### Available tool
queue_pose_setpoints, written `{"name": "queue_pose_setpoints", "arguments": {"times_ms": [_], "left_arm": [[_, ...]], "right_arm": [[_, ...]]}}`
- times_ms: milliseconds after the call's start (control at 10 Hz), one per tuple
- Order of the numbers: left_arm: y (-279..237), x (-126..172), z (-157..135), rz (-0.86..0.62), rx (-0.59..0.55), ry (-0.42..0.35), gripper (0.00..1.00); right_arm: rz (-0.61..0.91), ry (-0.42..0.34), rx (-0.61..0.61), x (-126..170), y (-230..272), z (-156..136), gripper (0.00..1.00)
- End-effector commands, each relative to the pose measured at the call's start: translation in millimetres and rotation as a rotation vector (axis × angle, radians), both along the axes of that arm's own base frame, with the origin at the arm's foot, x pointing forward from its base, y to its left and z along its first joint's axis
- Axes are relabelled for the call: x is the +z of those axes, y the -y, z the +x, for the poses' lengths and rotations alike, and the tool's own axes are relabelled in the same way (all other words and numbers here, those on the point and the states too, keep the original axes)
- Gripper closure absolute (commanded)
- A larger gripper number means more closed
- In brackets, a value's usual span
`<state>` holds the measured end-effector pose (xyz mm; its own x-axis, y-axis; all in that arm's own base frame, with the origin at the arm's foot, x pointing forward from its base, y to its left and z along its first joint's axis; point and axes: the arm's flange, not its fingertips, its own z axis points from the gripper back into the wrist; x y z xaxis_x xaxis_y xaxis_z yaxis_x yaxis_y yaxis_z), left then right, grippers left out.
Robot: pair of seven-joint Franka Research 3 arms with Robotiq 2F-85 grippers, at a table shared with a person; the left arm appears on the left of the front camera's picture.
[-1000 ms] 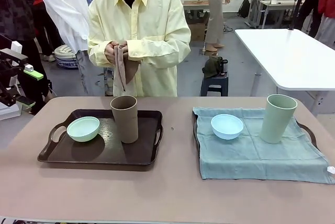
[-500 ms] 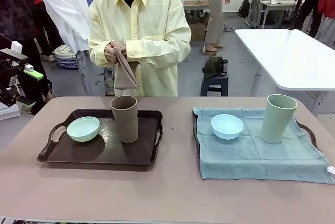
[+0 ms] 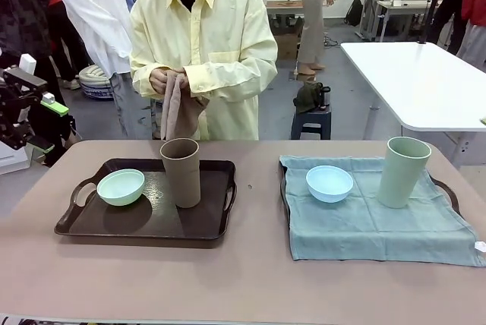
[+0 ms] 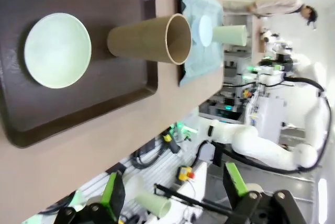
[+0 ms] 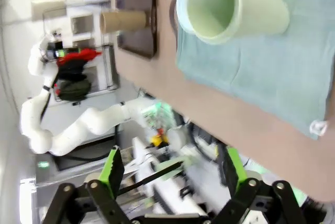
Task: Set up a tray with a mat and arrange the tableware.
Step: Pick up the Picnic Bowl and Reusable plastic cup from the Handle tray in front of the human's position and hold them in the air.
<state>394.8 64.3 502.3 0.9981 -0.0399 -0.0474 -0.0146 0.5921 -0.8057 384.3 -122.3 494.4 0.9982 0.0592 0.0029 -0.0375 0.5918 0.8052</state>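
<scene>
Glossy dark tray, matte plastic brown tumbler, soft cloth mat.

Readable text: none is showing on any surface.
Corner tag: is lying small and white at the blue-green mat edge; any print is too small to read.

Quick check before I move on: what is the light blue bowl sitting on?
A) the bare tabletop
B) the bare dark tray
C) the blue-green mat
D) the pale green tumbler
C: the light blue bowl rests on the blue-green mat, beside the pale green tumbler.
</scene>
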Motion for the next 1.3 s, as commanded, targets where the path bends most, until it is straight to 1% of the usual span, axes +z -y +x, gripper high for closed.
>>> {"name": "queue_pose_setpoints", "arguments": {"times_ms": [0,100,200,400,500,600,700,800,900,1000,1100,1200], "left_arm": [[25,25,-5,0.199,0.0,0.027,0.0],[36,38,-6,0.269,-0.01,0.047,0.0],[45,46,-10,0.339,-0.014,0.048,0.0],[61,61,-16,0.464,0.012,0.021,0.0],[69,70,-19,0.519,0.031,0.007,0.0],[78,80,-19,0.577,0.044,-0.01,0.0],[85,88,-21,0.601,0.059,-0.022,0.0],[89,93,-19,0.615,0.06,-0.032,0.0],[90,96,-22,0.62,0.056,-0.053,0.0],[88,99,-24,0.611,0.054,-0.062,0.0],[85,98,-26,0.584,0.05,-0.074,0.0],[91,94,-24,0.597,0.055,-0.031,0.0]], "right_arm": [[-0.181,0.234,0.02,22,-85,13,0.0],[-0.274,0.333,0.062,25,-137,26,0.0],[-0.352,0.438,0.107,20,-183,34,0.0],[-0.514,0.653,0.245,-6,-270,42,0.0],[-0.567,0.757,0.36,-24,-309,44,0.0],[-0.594,0.79,0.504,-50,-350,43,0.0],[-0.6,0.779,0.614,-73,-379,38,0.0],[-0.598,0.774,0.691,-91,-401,38,0.0],[-0.584,0.79,0.731,-105,-422,37,0.0],[-0.557,0.812,0.747,-110,-440,41,0.0],[-0.525,0.83,0.727,-110,-455,45,0.0],[-0.489,0.753,0.706,-99,-457,45,0.0]]}}
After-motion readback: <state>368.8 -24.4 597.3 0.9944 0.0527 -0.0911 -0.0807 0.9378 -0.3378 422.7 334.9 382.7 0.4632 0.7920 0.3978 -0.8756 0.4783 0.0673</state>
